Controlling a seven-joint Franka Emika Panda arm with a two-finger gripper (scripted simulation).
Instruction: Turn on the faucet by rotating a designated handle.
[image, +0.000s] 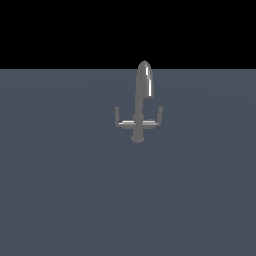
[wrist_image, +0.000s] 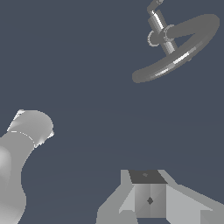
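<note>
One faucet (image: 142, 102) standing alone on flat grey-blue floor (image: 60, 190), just above and right of centre in exterior view. Tall arched spout rising from round base, crossbar running level from 9 to 3 o'clock. Designated handle (image: 119, 118) at 9 o'clock end of crossbar, tip upturned, matching arm opposite. No arm or claw in exterior view.

In wrist view, faucet seen obliquely near frame edge, well apart from gripper (wrist_image: 148, 199); grey arm link (wrist_image: 19, 166) visible alongside. Only base of claw showing, fingertips out of frame: open or clenched cannot be told. Nothing grasped, judging by separation. Long approach toward handle required. Room ample; nothing near faucet to foul lever's swing.
</note>
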